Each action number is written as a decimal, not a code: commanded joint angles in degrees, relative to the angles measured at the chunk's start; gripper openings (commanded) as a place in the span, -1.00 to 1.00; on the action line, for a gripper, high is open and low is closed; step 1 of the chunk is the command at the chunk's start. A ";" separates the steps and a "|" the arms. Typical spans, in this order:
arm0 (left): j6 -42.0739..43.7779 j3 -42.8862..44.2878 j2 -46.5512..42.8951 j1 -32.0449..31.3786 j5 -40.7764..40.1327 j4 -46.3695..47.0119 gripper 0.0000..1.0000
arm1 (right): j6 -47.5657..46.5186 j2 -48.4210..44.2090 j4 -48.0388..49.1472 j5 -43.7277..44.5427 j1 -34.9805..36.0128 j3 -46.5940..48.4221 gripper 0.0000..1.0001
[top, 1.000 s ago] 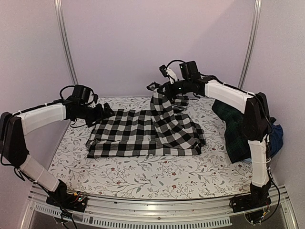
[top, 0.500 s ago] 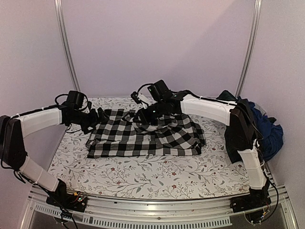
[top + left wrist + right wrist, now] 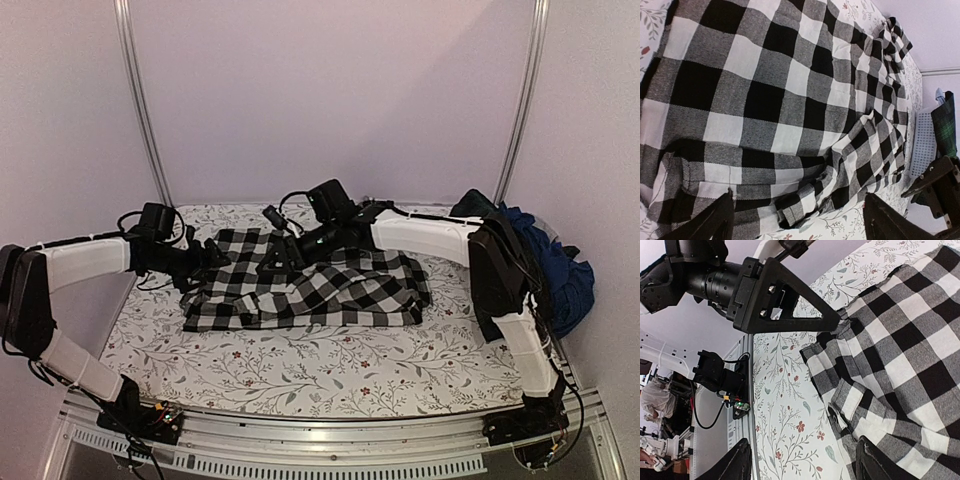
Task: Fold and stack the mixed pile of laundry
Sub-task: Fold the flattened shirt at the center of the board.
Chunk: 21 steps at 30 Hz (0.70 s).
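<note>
Soft and limp, the shirt (image 3: 310,285) is lying rumpled toward the table's (image 3: 330,365) far edge, with the left fingers (image 3: 710,225) and right fingers (image 3: 877,465) hanging spread and empty over it, so pinching its hem corners is looking best.

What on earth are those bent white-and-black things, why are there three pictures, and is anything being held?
Those are two robot arms, a left arm and a right arm, bolted side by side at the near edge. Each ends in a two-finger gripper. The wide picture comes from a fixed camera above and behind them. The other two come from small cameras on the wrists, so each shows its own dark fingers at the bottom of the picture. On the floral table covering lies a black-and-white checked shirt, rumpled, with one part laid over another. At the right edge sits a heap of dark and blue clothes. The left gripper and the right gripper are both above the shirt with their fingers apart, and neither holds anything.
</note>
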 commanded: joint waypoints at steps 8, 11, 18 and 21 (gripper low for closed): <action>-1.60 -1.84 4.00 -3.05 5.62 3.53 0.43 | 3.21 -21.39 -2.61 4.67 -14.57 -26.00 0.33; -2.39 -3.43 3.86 -5.85 5.57 3.63 0.39 | 2.38 -25.05 -4.55 6.38 -16.18 -32.39 0.30; -5.28 -8.08 4.40 -8.86 5.38 6.31 0.38 | 2.67 -31.41 -6.05 9.91 -18.84 -44.14 0.26; -5.47 -7.87 7.05 -9.27 5.36 7.63 0.36 | 2.68 -32.13 -6.84 10.71 -19.98 -46.50 0.22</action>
